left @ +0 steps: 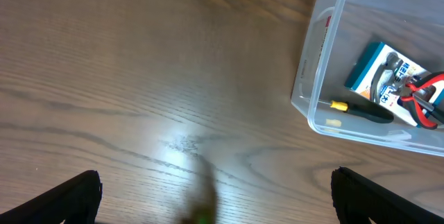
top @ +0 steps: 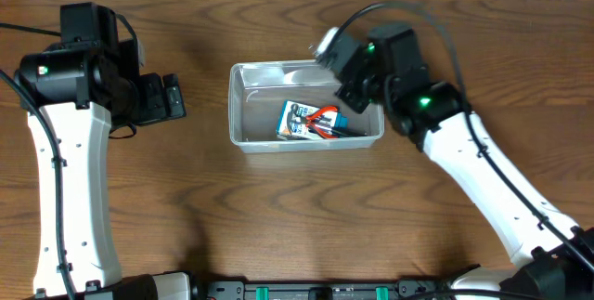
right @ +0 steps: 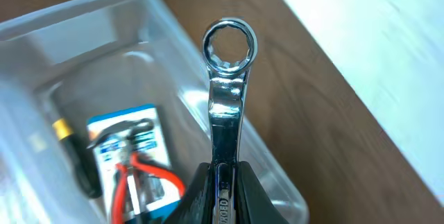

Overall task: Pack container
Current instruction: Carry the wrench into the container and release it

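A clear, translucent plastic rectangular container [top: 235, 105] with rounded corners and a raised rim is sitting at the middle of the brown wood-grain worktop [top: 278, 216]. Inside the container, a blue-and-white printed card package [top: 295, 114] is lying flat on the floor, carrying a pair of pliers with glossy red handles [right: 132, 175]. Just beside the package, a slim black screwdriver with a yellow band [left: 361, 109] is resting along the container's wall.

The right claw [right: 223, 182] is hanging over the container's corner nearest the right arm. Its dark fingers are clamping together on the flat shaft of a polished steel wrench [right: 225, 106]. The wrench's round ring end, toothed on the inside, is pointing away from the claw. In the right wrist view it is showing past the container's rim, over the bare wood.

The left claw [top: 172, 96] is hovering over the worktop well to the left of the container. Its black fingers [left: 69, 200] are spreading wide apart and holding nothing.
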